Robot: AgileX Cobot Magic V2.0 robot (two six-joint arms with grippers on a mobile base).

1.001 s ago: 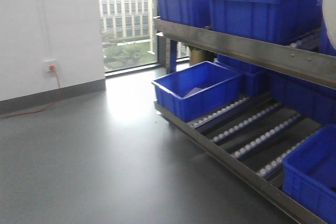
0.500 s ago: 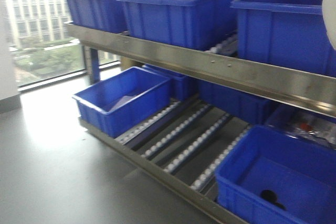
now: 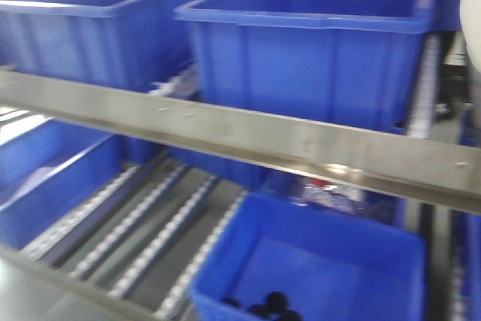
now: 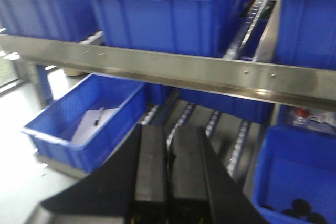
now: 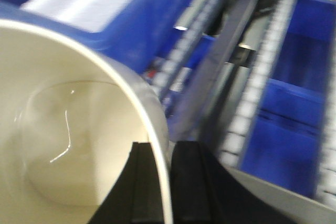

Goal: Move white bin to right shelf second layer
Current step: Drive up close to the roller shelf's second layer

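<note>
1. The right gripper [image 5: 160, 182] is clamped on the white bin [image 5: 68, 129]: one black finger sits inside the wall, the other outside, with the cream rim pinched between them.
2. The bin is held in the air in front of the rack. Its glossy inside faces the right wrist camera, and a pale sliver of it [image 3: 473, 20] shows at the right edge of the front view.
3. The left gripper [image 4: 167, 174] is closed, its two black fingers pressed side by side with only a thin seam between them. It holds nothing and touches nothing.
4. The left gripper points toward the lower level of the rack, where white roller rails [image 4: 181, 121] slope toward the front.
5. A steel front lip [image 3: 248, 137] crosses the front view. Two large blue crates [image 3: 316, 43] stand side by side on the level above it.
6. On the lower level, a blue crate [image 4: 84, 124] at the left holds a white sheet. Another blue crate [image 3: 316, 268] at the right holds small dark objects, too blurred to identify.
7. Bare roller rails [image 3: 143, 223] lie between these two lower crates.
</note>
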